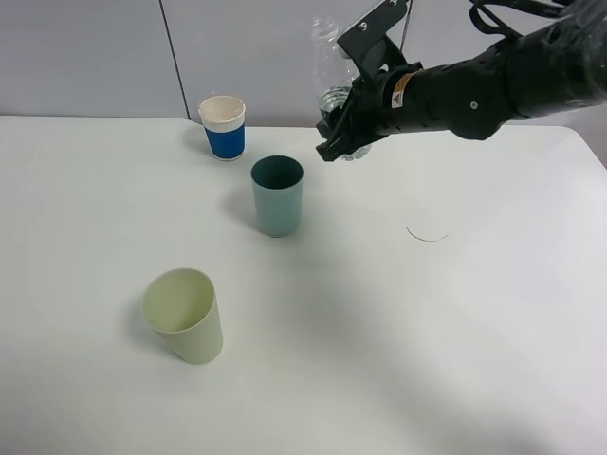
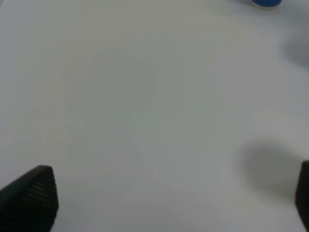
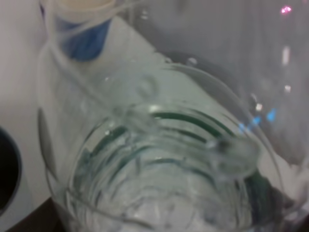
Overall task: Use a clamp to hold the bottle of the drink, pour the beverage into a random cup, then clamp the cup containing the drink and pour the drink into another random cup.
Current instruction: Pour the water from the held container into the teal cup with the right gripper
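Above table point(image 1: 474, 332), near teal tumbler point(image 1: 277, 199) and blue-sleeved cup point(image 1: 224, 128): bottle point(image 1: 329, 64) clenched in right gripper point(image 1: 343, 133); left gripper point(image 2: 169, 198) released.

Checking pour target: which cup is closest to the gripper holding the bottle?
The teal tumbler, the middle one of three. The blue-sleeved white cup is farther left of the right gripper; the pale yellow-green tumbler is farthest.

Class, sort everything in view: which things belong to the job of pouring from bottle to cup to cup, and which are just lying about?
Job: bottle in the right gripper; teal tumbler; pale yellow-green tumbler.
Lying about: blue-sleeved white cup.
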You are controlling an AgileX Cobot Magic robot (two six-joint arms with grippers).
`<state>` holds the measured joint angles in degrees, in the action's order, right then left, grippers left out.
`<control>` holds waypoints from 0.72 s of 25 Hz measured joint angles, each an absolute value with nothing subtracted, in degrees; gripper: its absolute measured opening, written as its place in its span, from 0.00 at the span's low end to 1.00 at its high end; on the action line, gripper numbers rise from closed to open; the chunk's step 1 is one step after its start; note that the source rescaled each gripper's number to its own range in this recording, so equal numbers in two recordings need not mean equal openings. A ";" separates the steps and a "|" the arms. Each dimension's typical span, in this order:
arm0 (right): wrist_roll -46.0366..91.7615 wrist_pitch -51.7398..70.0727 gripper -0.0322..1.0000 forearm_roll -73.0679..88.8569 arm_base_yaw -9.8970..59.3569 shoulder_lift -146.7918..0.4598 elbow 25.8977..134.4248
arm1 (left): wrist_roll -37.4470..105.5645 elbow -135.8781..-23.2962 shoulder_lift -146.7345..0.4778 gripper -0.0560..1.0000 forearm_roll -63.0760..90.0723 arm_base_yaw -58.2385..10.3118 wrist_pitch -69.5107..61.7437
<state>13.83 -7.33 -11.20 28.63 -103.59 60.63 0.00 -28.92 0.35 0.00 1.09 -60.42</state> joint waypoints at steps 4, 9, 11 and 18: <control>16.08 -3.44 0.04 -15.30 29.62 -104.80 62.63 | 0.00 -28.92 0.35 1.00 0.00 1.09 -60.42; 19.57 -2.43 0.04 -19.11 30.21 -104.99 62.95 | 0.00 -28.92 0.35 1.00 0.00 1.09 -60.42; 21.18 -1.74 0.04 -20.02 30.26 -105.27 62.95 | 0.00 -28.92 0.35 1.00 0.00 1.09 -60.42; 28.90 -1.03 0.04 -21.25 30.31 -106.11 63.00 | 0.00 -28.92 0.35 1.00 0.00 1.09 -60.42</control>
<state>28.90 -1.03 -21.25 30.31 -106.11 63.00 0.00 -28.92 0.35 0.00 1.09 -60.42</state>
